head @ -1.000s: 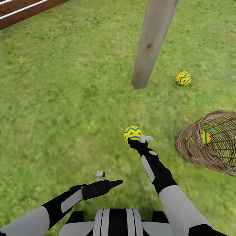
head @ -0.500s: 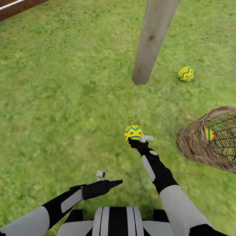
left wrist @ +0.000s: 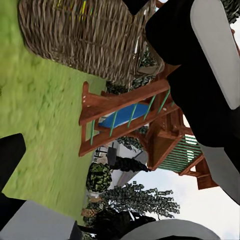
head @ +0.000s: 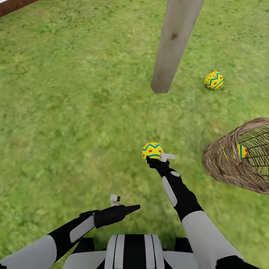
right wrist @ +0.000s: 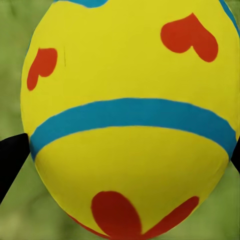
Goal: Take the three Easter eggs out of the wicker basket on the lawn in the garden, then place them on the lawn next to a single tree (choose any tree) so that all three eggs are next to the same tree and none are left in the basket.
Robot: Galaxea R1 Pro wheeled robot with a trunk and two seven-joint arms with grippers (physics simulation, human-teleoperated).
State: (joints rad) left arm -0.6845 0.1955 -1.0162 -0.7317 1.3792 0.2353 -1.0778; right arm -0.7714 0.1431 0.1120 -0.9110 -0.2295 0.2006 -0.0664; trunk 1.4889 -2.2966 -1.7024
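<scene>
My right gripper (head: 152, 157) is shut on a yellow Easter egg (head: 152, 151) with red hearts and blue bands, held above the lawn (head: 74, 112); the right wrist view has the same egg (right wrist: 130, 115) close up between the black fingertips (right wrist: 11, 157). A second egg (head: 213, 80) lies on the grass just right of the tree's pale grey trunk (head: 173, 45). The wicker basket (head: 228, 164) stands upright at the right edge with a third egg (head: 242, 151) inside; the left wrist view has the basket (left wrist: 85, 35) too. My left gripper (head: 134, 207) hangs low in front of my trunk, fingers apart.
A brown fence corner (head: 11, 4) sits at the far top left. Open grass spreads left of the trunk. In the left wrist view a red wooden play structure (left wrist: 135, 120) with a blue slide, dark trees and a white house stand beyond the basket.
The whole picture has slid: the trunk, the lying egg and the basket drifted right and up, so the camera moved. Both arms hold the same pose, egg still gripped.
</scene>
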